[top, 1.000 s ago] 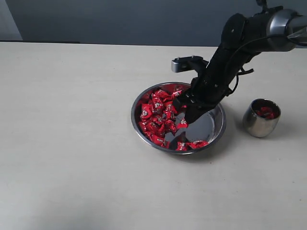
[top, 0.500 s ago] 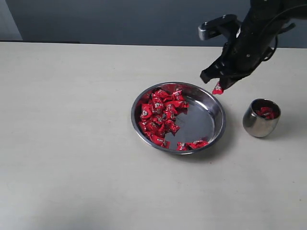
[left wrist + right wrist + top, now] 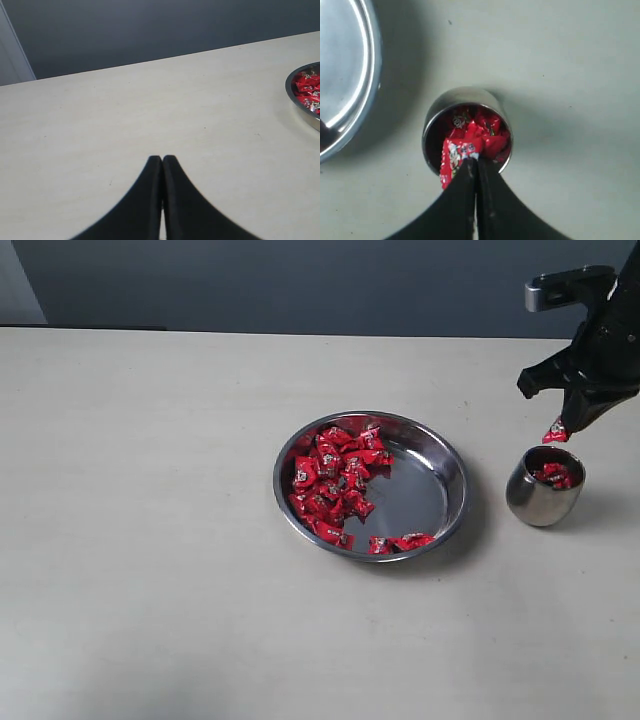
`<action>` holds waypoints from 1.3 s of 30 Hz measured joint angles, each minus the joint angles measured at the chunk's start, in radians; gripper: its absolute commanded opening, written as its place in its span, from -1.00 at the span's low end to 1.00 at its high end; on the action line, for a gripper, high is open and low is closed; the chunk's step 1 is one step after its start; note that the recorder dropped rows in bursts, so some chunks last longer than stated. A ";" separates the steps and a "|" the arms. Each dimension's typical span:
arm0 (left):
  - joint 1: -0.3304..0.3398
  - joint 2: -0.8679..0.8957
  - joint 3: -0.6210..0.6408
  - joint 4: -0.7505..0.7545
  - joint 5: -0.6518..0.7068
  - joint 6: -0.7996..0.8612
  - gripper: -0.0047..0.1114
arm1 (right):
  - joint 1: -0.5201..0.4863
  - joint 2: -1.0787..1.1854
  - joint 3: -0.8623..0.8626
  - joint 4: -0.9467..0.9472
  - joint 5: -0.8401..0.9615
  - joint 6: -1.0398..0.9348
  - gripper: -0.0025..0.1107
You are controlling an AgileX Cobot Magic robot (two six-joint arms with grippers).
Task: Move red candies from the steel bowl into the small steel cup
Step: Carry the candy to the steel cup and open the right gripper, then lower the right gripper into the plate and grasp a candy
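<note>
I'm holding the right tool (image 3: 570, 426) just above the cup (image 3: 545, 500), over on the right side of the worktop (image 3: 150, 560). Its jaws are pinching one red candy (image 3: 556, 432), which is dangling right over the cup's mouth. The wrist camera is showing a few more candies (image 3: 487, 132) sitting inside the cup. The rest are lying in the left half of the bowl (image 3: 420, 495), mid-worktop, with a couple at its near rim. The left tool (image 3: 162, 160) is hanging over bare worktop, jaws pressed together on nothing, with the bowl's edge just peeking into its camera.
</note>
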 measured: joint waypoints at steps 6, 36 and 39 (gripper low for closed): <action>0.000 0.000 0.000 0.000 0.000 0.000 -0.91 | -0.002 0.000 0.000 -0.006 0.009 0.002 -0.97; 0.000 0.000 0.000 0.000 0.000 0.000 -0.91 | 0.118 0.000 0.000 0.316 -0.104 -0.182 -0.41; 0.000 0.000 0.000 0.000 0.000 0.000 -0.91 | 0.165 0.002 0.000 0.324 -0.131 -0.189 -0.35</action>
